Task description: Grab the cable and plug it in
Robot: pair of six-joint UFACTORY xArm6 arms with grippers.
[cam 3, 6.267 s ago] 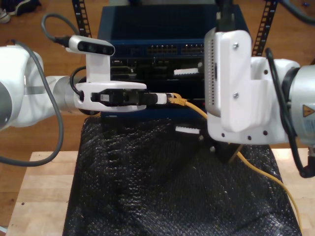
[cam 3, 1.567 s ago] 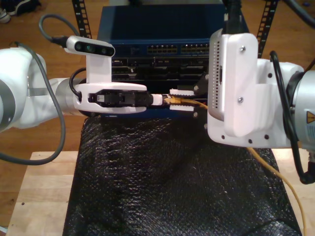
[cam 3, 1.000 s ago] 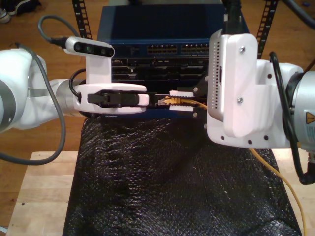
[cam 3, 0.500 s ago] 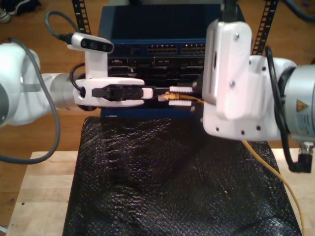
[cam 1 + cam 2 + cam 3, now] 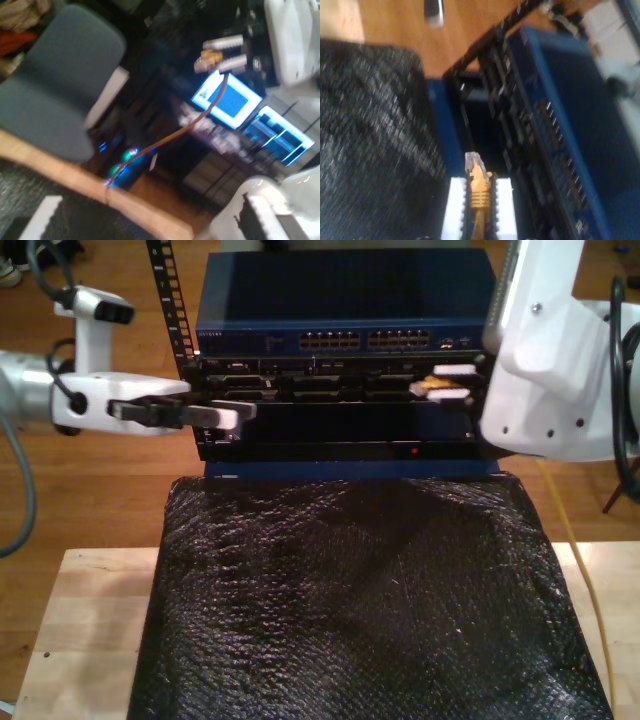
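One step remains: my second claw [image 5: 479, 220] grips the thin yellow-orange network cable [image 5: 478, 187], clear plug unseated, rack ports toward two o'clock; my first claw [image 5: 215, 416] hangs released.

Two arms, the first level, the second slanting down, reaching in from opposite sides of the exterior view.

My second gripper [image 5: 441, 382] comes in from the exterior view's right on a bulky white wrist, its white fingers [image 5: 503, 205] clamped on the cable [image 5: 478, 186] just behind the plug; in the second wrist view the plug sticks out past the fingertips. My first gripper [image 5: 232, 415] reaches in level from the exterior view's left, holding nothing, well apart from the second; whether its jaws are parted I cannot tell. In the first wrist view my second gripper [image 5: 225, 51] shows across the gap, cable in its grip.
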